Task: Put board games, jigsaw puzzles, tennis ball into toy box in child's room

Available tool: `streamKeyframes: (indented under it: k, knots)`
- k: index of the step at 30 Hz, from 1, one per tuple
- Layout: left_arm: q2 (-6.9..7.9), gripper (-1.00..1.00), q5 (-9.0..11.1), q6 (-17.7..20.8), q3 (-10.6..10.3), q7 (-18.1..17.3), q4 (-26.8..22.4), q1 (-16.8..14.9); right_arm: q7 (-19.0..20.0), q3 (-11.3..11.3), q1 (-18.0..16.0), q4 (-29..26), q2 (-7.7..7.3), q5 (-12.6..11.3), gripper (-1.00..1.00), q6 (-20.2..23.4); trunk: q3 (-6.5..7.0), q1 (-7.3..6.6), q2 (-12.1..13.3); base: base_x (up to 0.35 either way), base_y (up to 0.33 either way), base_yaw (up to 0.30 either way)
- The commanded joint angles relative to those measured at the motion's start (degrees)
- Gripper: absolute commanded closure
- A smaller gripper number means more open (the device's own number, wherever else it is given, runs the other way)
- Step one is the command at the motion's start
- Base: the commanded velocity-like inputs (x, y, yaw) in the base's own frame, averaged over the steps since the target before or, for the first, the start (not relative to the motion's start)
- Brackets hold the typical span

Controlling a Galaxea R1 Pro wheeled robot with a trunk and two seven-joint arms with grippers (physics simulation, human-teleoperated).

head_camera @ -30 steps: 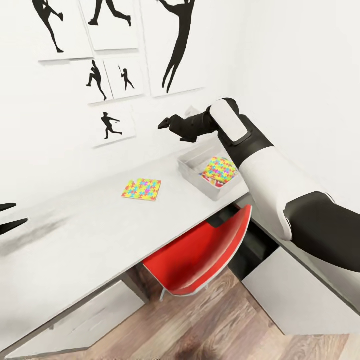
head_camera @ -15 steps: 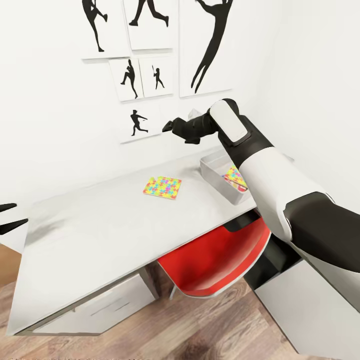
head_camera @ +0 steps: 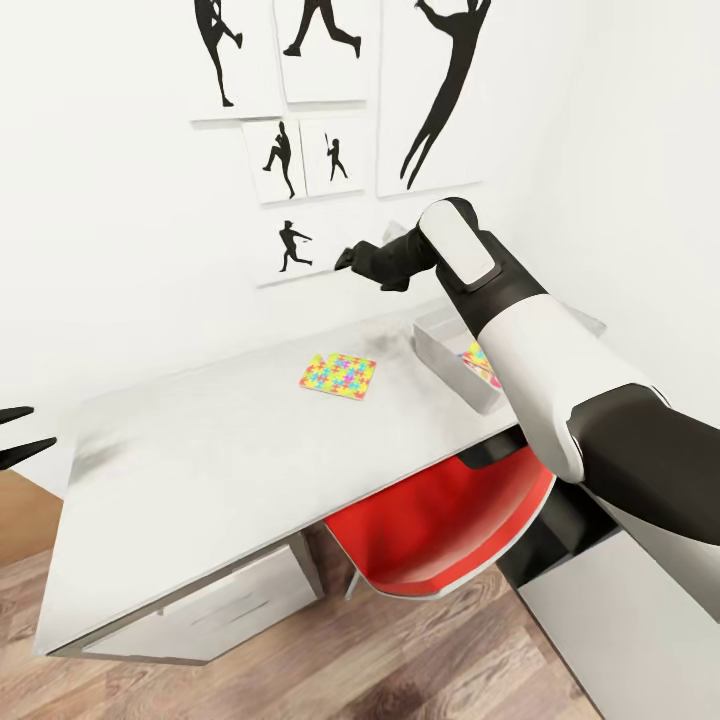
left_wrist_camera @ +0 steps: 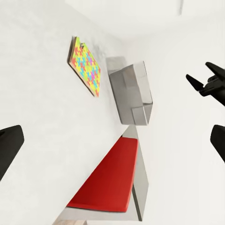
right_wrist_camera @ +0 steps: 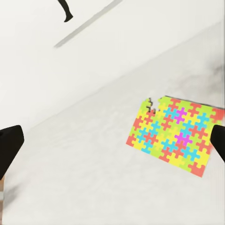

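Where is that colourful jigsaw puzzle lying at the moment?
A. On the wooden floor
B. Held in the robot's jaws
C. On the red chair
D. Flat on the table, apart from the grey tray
D: the puzzle lies flat on the table, with bare tabletop between it and the tray; the right gripper hangs above with nothing between its jaws.

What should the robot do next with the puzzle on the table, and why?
Probably lower the right gripper toward the jigsaw puzzle lying flat on the table. That gripper hangs open and empty above it, and the puzzle sits outside the toy box, which already holds another colourful flat.
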Motion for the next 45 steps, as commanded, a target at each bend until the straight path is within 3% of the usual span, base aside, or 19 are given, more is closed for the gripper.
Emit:
streamKeyframes:
  k: [1, 10, 17, 21, 25, 30, 40, 45]
  knots:
    - [0.03, -1.0, 0.0, 0.6, 0.0, -0.2, 0.0, 0.0, -0.8, 0.1, -0.1, 0.0, 0.0, -0.5, -1.0, 0.0, -0.06, 0.01, 0.0, 0.0, 0.0, 0.006]
    - [0.1, -1.0, 0.0, 0.6, 0.0, -0.1, 0.0, 0.0, -2.8, 0.1, -0.1, 0.5, 0.0, -0.4, -1.0, 0.0, -0.06, 0.01, 0.0, 0.0, 0.0, 0.002]
    - [0.49, -1.0, -0.1, 0.6, 0.0, -0.2, 0.0, 0.0, -12.2, 0.2, -0.1, 5.4, 0.0, -0.2, -1.0, 0.5, -0.06, 0.01, 0.0, 0.0, 0.0, 0.0]
    - [0.62, -1.0, -0.1, 0.2, 0.0, -0.1, 0.0, 0.0, -14.6, 0.3, -0.1, 6.1, 0.0, -0.2, -1.0, 1.0, -0.06, 0.01, 0.0, 0.0, 0.0, 0.0]
    - [0.65, -1.0, -0.6, -0.7, 0.0, 0.0, 0.1, 0.0, -14.7, 0.4, 0.1, 6.0, 0.0, -0.4, -1.0, 1.0, -0.06, 0.01, 0.0, 0.0, 0.0, 0.0]
    - [0.67, -1.0, -3.1, -1.3, 0.0, 0.0, 0.8, 0.0, -14.7, 0.5, 0.5, 5.5, 0.0, -0.5, -1.0, 0.8, -0.06, 0.01, 0.0, 0.0, 0.0, 0.0]
    - [0.69, -1.0, -5.1, -1.6, 0.0, -0.1, 3.0, 0.0, -14.8, 1.2, 1.6, 5.3, 0.0, -0.6, -1.0, 1.2, -0.06, 0.01, 0.0, 0.0, 0.0, 0.0]
    - [0.74, -1.0, -5.8, -3.9, 0.0, -0.3, 4.4, 0.0, -15.1, 2.3, 1.8, 5.3, 0.0, -0.6, -1.0, 0.9, -0.06, 0.01, 0.0, 0.0, 0.0, 0.0]
